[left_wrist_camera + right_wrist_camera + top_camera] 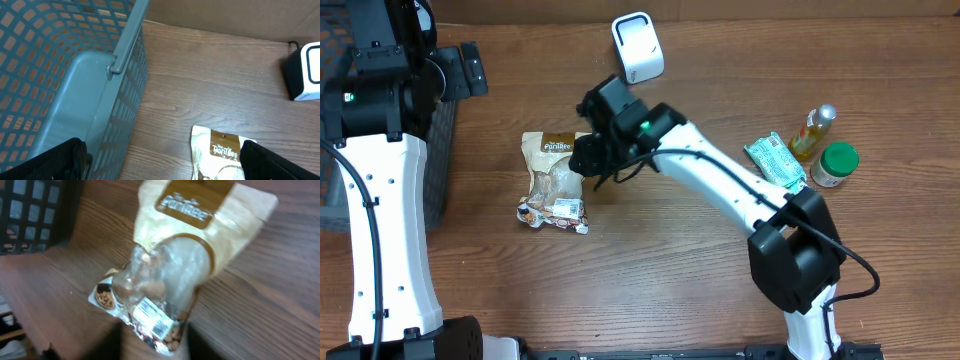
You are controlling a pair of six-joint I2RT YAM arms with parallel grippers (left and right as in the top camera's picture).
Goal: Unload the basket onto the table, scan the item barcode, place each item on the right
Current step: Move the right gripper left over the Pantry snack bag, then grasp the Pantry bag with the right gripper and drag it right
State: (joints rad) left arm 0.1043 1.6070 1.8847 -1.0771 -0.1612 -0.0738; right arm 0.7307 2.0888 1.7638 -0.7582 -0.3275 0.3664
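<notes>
Right gripper (588, 158): black; sits over the right edge of the pouch (555, 185), about mid-length; in its wrist view the fingers are dark blurs low in frame, either side of the pouch's bottom end; clamped on it or only flanking it, cannot tell
Left gripper (165, 162): fingers wide apart, nothing between them; black tips at the lower corners of its wrist view; hangs above the rim of the basket (50, 50) and the table (210, 75) beside it
Right arm pose: white links, black joints; reaches from the near-right edge diagonally across the table; wrist bent down toward the pouch
Left arm pose: white link runs up the left side of the overhead view; black wrist over the basket
Pouch: lies flat on the table, centre-left, just right of the basket, top end toward the far side; tan printed top with a brown band and pale lettering; clear glossy window below, crinkled, pinched at the waist; brown lumps inside, kind not legible
Barcode label (152, 317): small white rectangle near the pouch's bottom end, facing up; bars blurred
Scanner (637, 46): white rounded block, dark outline on its face; far side of the table, well apart from the pouch
Basket: grey-blue plastic; square-mesh walls, smooth rim
Table: brown wood grain, matte
Right-side items: green-and-white packet (775, 160); bottle (813, 130) of yellow liquid, silver cap; jar (836, 165) with green lid; clustered close together
</notes>
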